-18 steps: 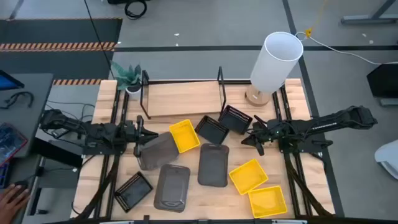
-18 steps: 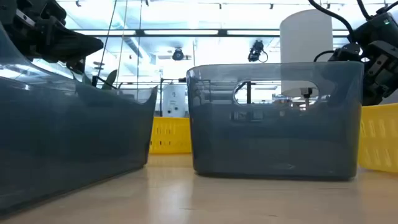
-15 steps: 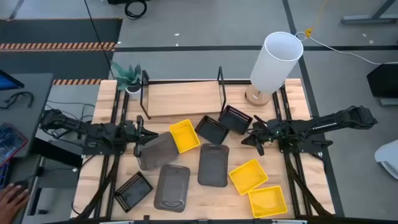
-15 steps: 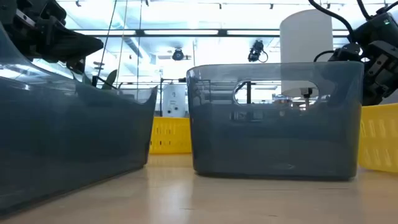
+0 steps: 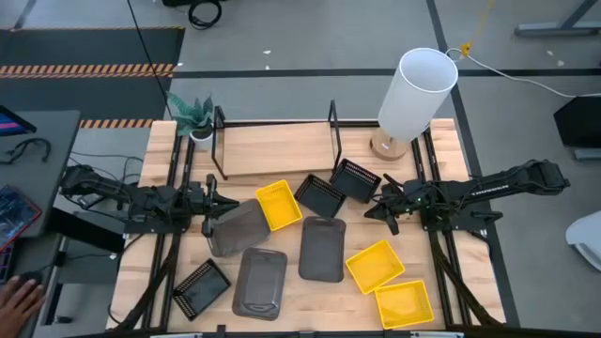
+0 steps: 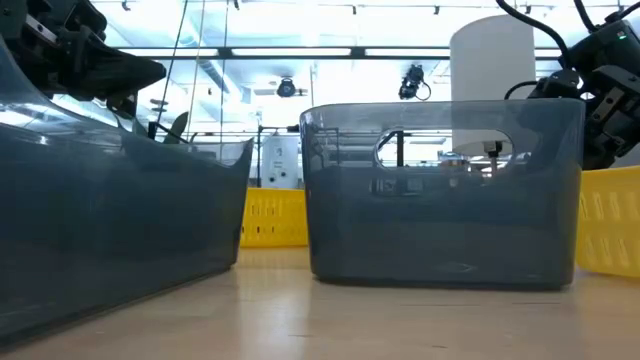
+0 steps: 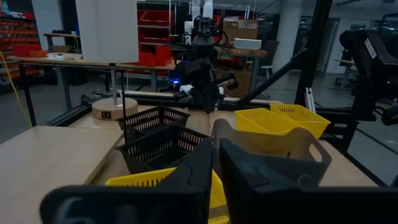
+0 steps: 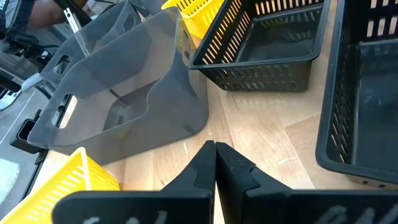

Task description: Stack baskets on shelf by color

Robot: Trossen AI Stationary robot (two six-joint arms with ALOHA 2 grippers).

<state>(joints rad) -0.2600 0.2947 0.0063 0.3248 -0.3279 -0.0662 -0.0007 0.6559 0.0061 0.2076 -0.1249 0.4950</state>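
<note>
My left gripper (image 5: 213,204) is shut on nothing, above a solid dark grey basket (image 5: 238,228) left of the table's middle. That basket stands flat, with its opening facing up. My right gripper (image 5: 370,210) is shut and touches nothing. It hovers over bare wood (image 8: 215,149) beside two black mesh baskets (image 5: 321,195) (image 5: 355,178). Two more grey baskets (image 5: 261,282) (image 5: 322,249), three yellow ones (image 5: 279,205) (image 5: 376,266) (image 5: 404,303) and another black mesh one (image 5: 202,286) sit flat on the tabletop. The shelf (image 5: 277,150) stands at the far edge. My left gripper (image 7: 214,168) holds nothing between its two fingers. It comes in about level from the table's left. The basket sits flat on the table (image 8: 155,140).
A tall white cylinder lamp (image 5: 418,89) stands at the far right, beside the shelf. A small plant (image 5: 192,117) is at the shelf's left end. A person's hand (image 5: 14,300) shows off the table's near left corner. Bare wood lies around the right gripper.
</note>
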